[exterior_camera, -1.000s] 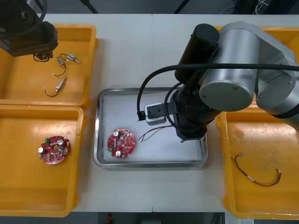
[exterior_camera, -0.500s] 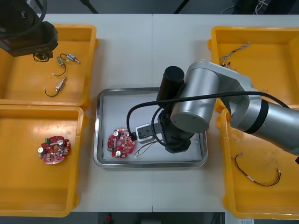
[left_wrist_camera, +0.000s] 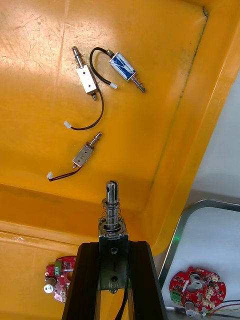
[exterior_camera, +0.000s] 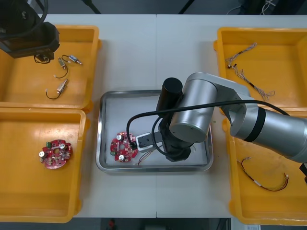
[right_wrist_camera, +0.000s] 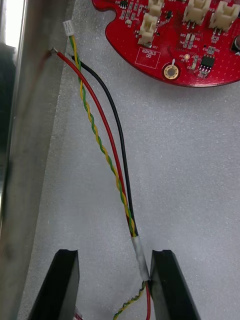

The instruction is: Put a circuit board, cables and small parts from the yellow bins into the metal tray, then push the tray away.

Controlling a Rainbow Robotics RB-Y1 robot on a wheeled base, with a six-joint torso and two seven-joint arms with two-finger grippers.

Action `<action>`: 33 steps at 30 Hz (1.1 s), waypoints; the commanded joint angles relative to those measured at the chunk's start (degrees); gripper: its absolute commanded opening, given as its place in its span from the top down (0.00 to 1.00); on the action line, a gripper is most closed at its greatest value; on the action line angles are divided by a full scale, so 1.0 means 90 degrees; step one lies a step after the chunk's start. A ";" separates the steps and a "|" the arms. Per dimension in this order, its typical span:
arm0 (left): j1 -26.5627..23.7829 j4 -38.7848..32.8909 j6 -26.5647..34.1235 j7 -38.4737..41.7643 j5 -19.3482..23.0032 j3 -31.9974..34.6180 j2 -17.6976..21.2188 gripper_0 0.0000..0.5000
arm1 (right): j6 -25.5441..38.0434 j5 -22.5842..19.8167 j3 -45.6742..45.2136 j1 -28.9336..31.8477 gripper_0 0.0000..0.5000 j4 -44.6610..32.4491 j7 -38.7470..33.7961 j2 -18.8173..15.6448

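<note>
My right gripper (right_wrist_camera: pixel 115 285) stands open low over the metal tray (exterior_camera: pixel 108 103). A red and yellow cable (right_wrist_camera: pixel 107 165) with a black strand lies on the tray floor between its fingers, close beside one finger (right_wrist_camera: pixel 167 285). Just past the cable's far end lies a round red circuit board (right_wrist_camera: pixel 175 40), at the tray's front left (exterior_camera: pixel 123 147). The right arm (exterior_camera: pixel 192 120) covers the tray's middle. My left gripper (left_wrist_camera: pixel 114 270) is shut on a small metal part (left_wrist_camera: pixel 111 220) above the back left yellow bin (left_wrist_camera: pixel 150 125), where the left arm (exterior_camera: pixel 29 33) hangs.
Three small metal parts (left_wrist_camera: pixel 85 80) with black leads lie in the back left bin. A second circuit board (exterior_camera: pixel 56 154) sits in the front left bin. Thin cables (exterior_camera: pixel 247 67) lie in the back right bin and a red and yellow cable (exterior_camera: pixel 264 179) in the front right.
The right arm swung left and toward the tray's front with the cable, then its fingers opened and let the cable lie on the tray. The left arm has not moved.
</note>
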 commanded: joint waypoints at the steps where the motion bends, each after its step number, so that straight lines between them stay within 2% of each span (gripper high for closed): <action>1: 0.0015 -0.0102 0.0048 0.0275 -0.0055 0.0152 0.0235 1.00 | -0.0050 -0.0093 -0.0038 -0.0229 0.00 -0.0194 -0.0002 -0.0109; 7: 0.0015 -0.0102 0.0048 0.0275 -0.0055 0.0152 0.0235 1.00 | 0.0321 -0.0386 -0.0458 -0.0229 0.00 -0.0527 -0.0099 -0.0324; 14: 0.0015 -0.0102 0.0048 0.0275 -0.0055 0.0152 0.0235 1.00 | 0.1004 -0.1001 -0.1337 -0.0229 0.00 -0.0898 -0.0382 -0.0529; 20: 0.0015 -0.0102 0.0048 0.0275 -0.0055 0.0152 0.0235 1.00 | 0.1131 -0.1548 -0.2128 -0.0229 0.00 -0.1044 -0.1252 -0.0881; 27: 0.0015 -0.0102 0.0048 0.0275 -0.0055 0.0152 0.0235 1.00 | 0.1180 -0.1782 -0.2675 -0.0229 0.00 -0.1054 -0.2267 -0.1349; 33: 0.0015 -0.0102 0.0048 0.0275 -0.0055 0.0152 0.0235 1.00 | 0.1415 -0.2221 -0.3163 -0.0239 0.00 -0.1054 -0.3859 -0.1926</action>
